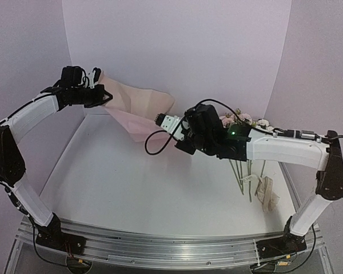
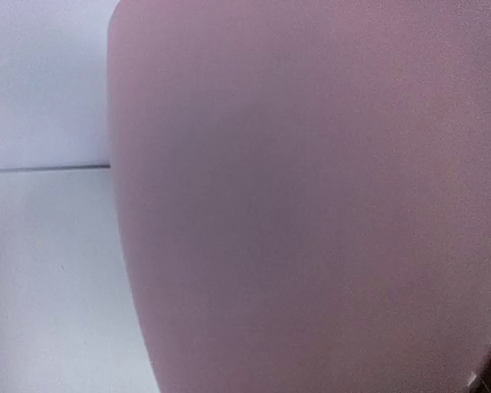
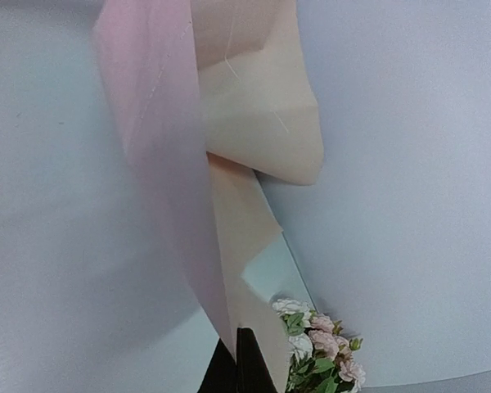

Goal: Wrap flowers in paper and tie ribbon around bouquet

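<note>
The light pink paper [image 1: 138,105] hangs lifted above the back of the table, stretched between both arms. My left gripper [image 1: 102,95] is raised at the back left and shut on one end of the sheet. The paper [image 2: 311,205] fills nearly the whole left wrist view and hides those fingers. My right gripper [image 1: 159,119] pinches the sheet's lower edge. In the right wrist view its dark fingertips [image 3: 247,360] meet on the paper [image 3: 237,123]. The flowers [image 1: 241,120] lie at the right, partly hidden by the right arm, with stems [image 1: 240,171] pointing toward me; blooms [image 3: 319,352] show beside the fingers. The ribbon [image 1: 267,194] lies bunched at the right front.
White walls close in the table [image 1: 131,188] at the back and both sides. A black cable [image 1: 154,147] loops below the right wrist. The right arm's forearm [image 1: 280,149] stretches over the flower stems.
</note>
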Controlling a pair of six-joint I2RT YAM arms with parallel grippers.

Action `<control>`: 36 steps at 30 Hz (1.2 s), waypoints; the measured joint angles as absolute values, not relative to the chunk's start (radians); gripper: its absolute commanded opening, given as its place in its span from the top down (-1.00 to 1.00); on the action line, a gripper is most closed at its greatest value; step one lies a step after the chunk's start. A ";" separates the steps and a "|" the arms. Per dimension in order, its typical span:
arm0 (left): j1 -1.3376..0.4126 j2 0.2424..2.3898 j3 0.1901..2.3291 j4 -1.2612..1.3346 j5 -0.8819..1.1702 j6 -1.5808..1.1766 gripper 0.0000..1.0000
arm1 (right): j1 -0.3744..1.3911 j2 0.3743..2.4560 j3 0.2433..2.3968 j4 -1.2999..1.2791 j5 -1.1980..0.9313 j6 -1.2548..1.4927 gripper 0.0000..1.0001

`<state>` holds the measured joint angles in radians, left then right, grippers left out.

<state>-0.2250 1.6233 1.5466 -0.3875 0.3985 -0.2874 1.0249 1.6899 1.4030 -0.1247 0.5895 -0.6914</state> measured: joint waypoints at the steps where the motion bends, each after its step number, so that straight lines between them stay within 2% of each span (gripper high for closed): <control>1: -0.218 1.595 1.489 -0.393 0.412 -0.318 1.00 | 1.066 1.678 1.396 -0.151 0.609 -0.692 1.00; 5: -0.198 1.496 1.321 -0.430 0.429 -0.392 1.00 | 1.252 1.688 1.401 -0.330 0.648 -0.665 1.00; 8: -0.184 1.402 1.194 -0.465 0.447 -0.435 1.00 | 1.362 1.719 1.427 -0.469 0.587 -0.584 1.00; 13: -0.126 1.344 1.057 -0.484 0.483 -0.480 1.00 | 1.400 1.769 1.491 -0.610 0.445 -0.451 1.00; 17: -0.103 1.343 0.966 -0.480 0.487 -0.470 1.00 | 1.390 1.825 1.549 -0.679 0.288 -0.319 0.92; 19: -0.102 1.344 0.931 -0.475 0.491 -0.468 1.00 | 1.391 1.846 1.547 -0.690 0.247 -0.271 0.70; 22: -0.092 1.365 0.885 -0.431 0.483 -0.463 1.00 | 1.392 1.874 1.518 -0.709 0.216 -0.227 0.00; 27: -0.080 1.456 0.849 -0.345 0.456 -0.420 1.00 | 1.361 1.908 1.496 -0.723 0.151 -0.184 -0.46; 28: -0.080 1.472 0.848 -0.326 0.452 -0.409 1.00 | 1.350 1.907 1.498 -0.719 0.141 -0.179 -0.68; 30: -0.080 1.497 0.848 -0.294 0.450 -0.383 1.00 | 1.327 1.900 1.508 -0.699 0.111 -0.162 -0.74; 36: -0.080 1.584 0.851 -0.202 0.467 -0.317 1.00 | 1.216 1.759 1.476 -0.565 -0.003 -0.054 -0.74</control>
<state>-0.0795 1.5844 0.8505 -0.2024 0.4674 -0.3171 1.2164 1.7586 1.4761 -0.5653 -0.0033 -0.0540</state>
